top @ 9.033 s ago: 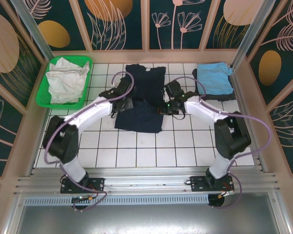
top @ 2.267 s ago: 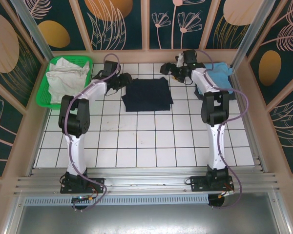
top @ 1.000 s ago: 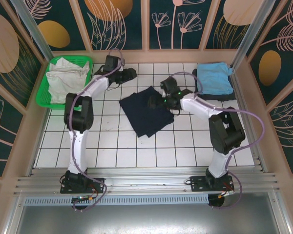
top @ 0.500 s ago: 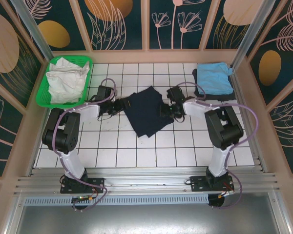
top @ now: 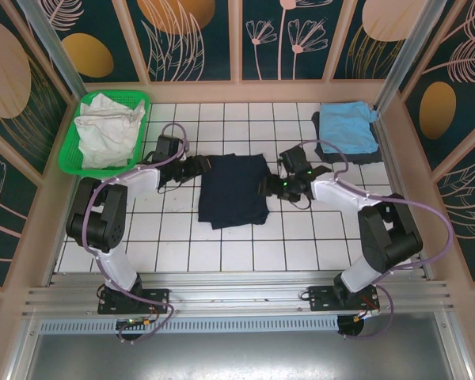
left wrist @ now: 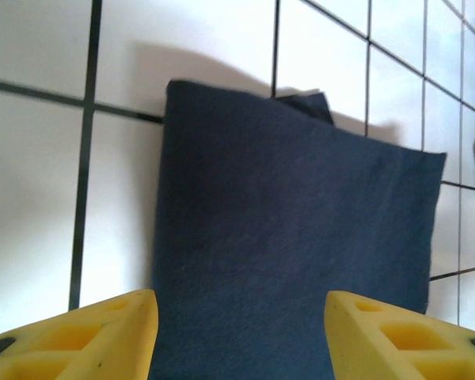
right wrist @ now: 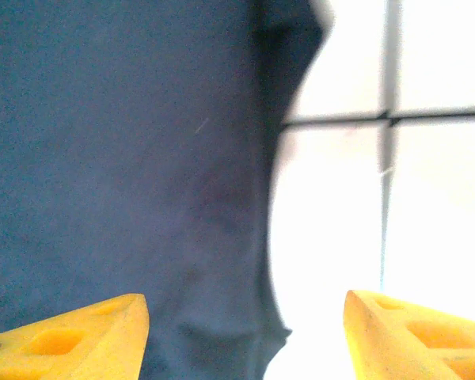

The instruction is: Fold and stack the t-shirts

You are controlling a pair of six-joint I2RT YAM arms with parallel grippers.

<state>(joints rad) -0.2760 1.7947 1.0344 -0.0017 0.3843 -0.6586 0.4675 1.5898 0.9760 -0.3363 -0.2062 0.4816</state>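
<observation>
My folded dark navy t-shirt [top: 234,188] lies flat on the white tiled desk [top: 245,245], with my left claw [top: 199,166] spread wide at its left edge, my right claw [top: 267,188] spread wide at its right edge, and the light blue t-shirt [top: 347,128] well off to its right.

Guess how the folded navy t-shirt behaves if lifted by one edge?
Likely floppy: the folded navy t-shirt is soft layered cloth, so it would probably droop and unfold. Pushed, it may bunch; one layer pokes out.
</observation>
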